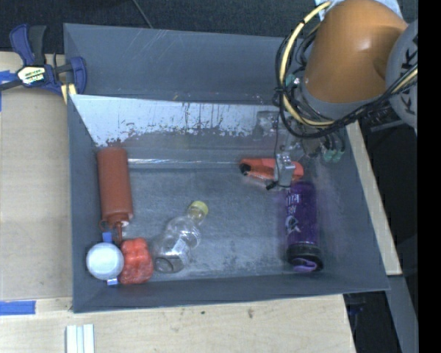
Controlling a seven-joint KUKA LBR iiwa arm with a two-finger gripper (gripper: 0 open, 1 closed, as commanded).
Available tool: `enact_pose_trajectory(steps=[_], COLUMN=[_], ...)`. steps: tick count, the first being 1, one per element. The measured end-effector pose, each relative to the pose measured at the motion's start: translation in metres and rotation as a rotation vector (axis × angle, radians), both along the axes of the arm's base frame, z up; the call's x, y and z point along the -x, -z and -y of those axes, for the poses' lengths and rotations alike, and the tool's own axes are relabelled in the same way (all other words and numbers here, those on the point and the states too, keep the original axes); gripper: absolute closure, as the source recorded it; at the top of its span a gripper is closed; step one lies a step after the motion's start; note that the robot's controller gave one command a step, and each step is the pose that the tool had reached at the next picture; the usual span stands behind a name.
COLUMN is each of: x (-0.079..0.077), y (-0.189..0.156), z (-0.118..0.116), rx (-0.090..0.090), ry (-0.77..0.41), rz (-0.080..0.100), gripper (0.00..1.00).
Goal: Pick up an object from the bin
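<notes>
My gripper (285,170) hangs below the arm's orange cover at the back right of the bin. It is directly over an orange-red tool with black ends (259,170), which lies flat on the bin floor, and it hides the tool's middle. I cannot make out whether the gripper touches the tool. A purple bottle with a dark cap (301,225) lies lengthwise just in front of the gripper, along the right wall.
A red-brown bottle (114,186) lies along the left wall. In the front left corner sit a white round thing (104,260) and a red lump (137,260). Beside them lies a clear plastic bottle with a yellow cap (178,240).
</notes>
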State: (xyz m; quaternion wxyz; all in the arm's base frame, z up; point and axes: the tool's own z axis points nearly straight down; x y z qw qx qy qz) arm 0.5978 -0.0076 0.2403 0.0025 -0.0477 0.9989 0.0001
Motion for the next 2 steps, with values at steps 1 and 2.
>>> enact_pose_trajectory(steps=[1, 2], x=[0.002, -0.001], y=[0.002, 0.012], z=[0.016, 0.023], rx=[0.0, 0.0], ry=[0.179, 0.034], rz=[-0.002, -0.002], gripper=[0.0, 0.0])
